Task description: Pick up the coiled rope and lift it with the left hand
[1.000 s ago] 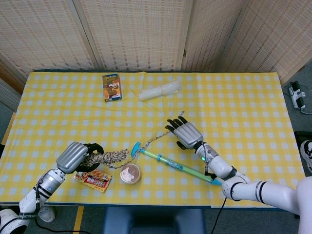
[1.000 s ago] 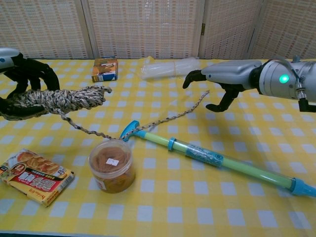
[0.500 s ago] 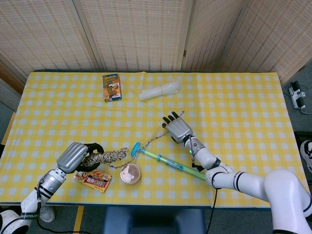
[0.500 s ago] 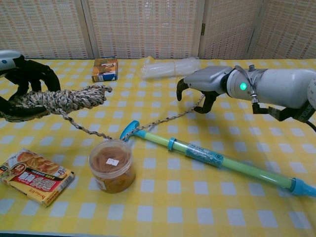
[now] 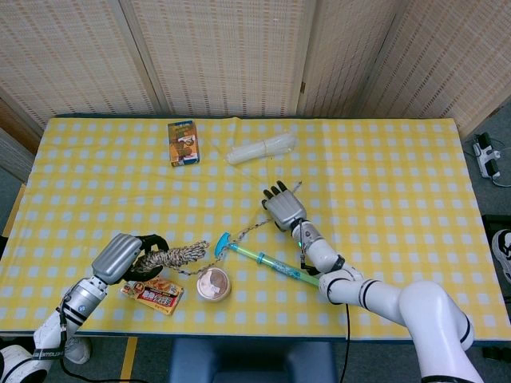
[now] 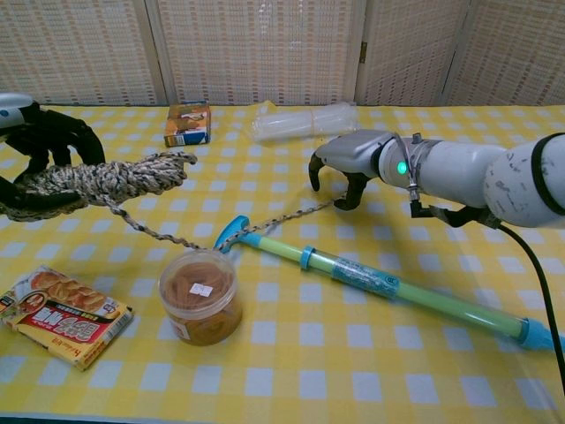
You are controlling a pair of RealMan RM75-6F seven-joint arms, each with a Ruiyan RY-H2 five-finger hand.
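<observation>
The coiled rope (image 5: 174, 257) (image 6: 110, 177) is a mottled grey-brown bundle at the front left, raised a little off the yellow checked table (image 5: 383, 175). My left hand (image 5: 121, 257) (image 6: 40, 150) grips its left end, dark fingers wrapped around the coil. A loose tail (image 5: 254, 227) (image 6: 291, 215) trails right across the cloth. My right hand (image 5: 283, 210) (image 6: 346, 162) is down on the cloth at the tail's far end, fingers arched down and apart, holding nothing that I can see. The tail's tip pokes out beyond that hand.
A green and blue tube (image 5: 275, 266) (image 6: 388, 287) lies diagonally below the right hand. A round jar (image 5: 213, 284) (image 6: 199, 296) and a snack packet (image 5: 152, 294) (image 6: 62, 315) sit under the rope. A small box (image 5: 182, 143) (image 6: 187, 124) and a clear plastic bundle (image 5: 262, 148) (image 6: 305, 121) lie at the back.
My right hand has slid left and away from the tube, ending down at the end of the rope's tail. The left hand and the coil have barely moved.
</observation>
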